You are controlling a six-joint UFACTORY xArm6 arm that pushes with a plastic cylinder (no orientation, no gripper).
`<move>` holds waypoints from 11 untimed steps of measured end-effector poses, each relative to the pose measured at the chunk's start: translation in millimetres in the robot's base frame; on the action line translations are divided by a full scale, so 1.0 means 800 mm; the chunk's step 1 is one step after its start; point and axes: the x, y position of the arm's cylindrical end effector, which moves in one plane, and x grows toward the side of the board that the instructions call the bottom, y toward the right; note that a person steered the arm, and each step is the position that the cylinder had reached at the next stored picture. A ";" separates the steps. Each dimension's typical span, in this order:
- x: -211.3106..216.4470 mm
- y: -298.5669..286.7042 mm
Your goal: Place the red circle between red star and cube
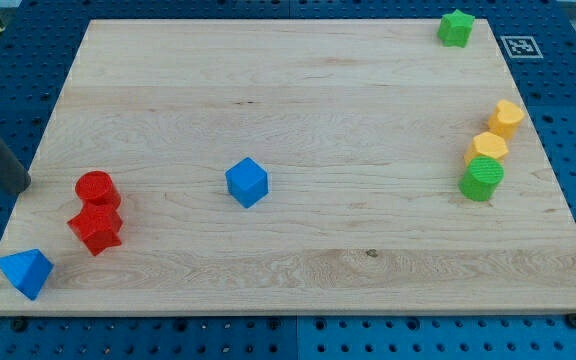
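Camera view, and here's the red circle (96, 189) sitting near the board's left edge, touching the red star (95, 228) just below it. The cube (247, 182), blue, stands well apart to the circle's right, roughly level with it. So the circle wants to go right and a touch down, into the gap between star and cube.

It looks a light, stiff little puck, likely to slide easily on the smooth wooden board (308, 90). Being round, it may roll off the rod if struck off-centre, so the push ought to land square on its left flank, on the side away from the cube.

My tip (23, 186) sits left of the circle, just at the board's left edge, apart from every block and touching nothing. The rod leans up and away toward the view's top left. There are no jaws to read here, only a bare rod.
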 end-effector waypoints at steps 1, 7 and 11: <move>0.009 0.022; 0.013 0.182; -0.043 0.406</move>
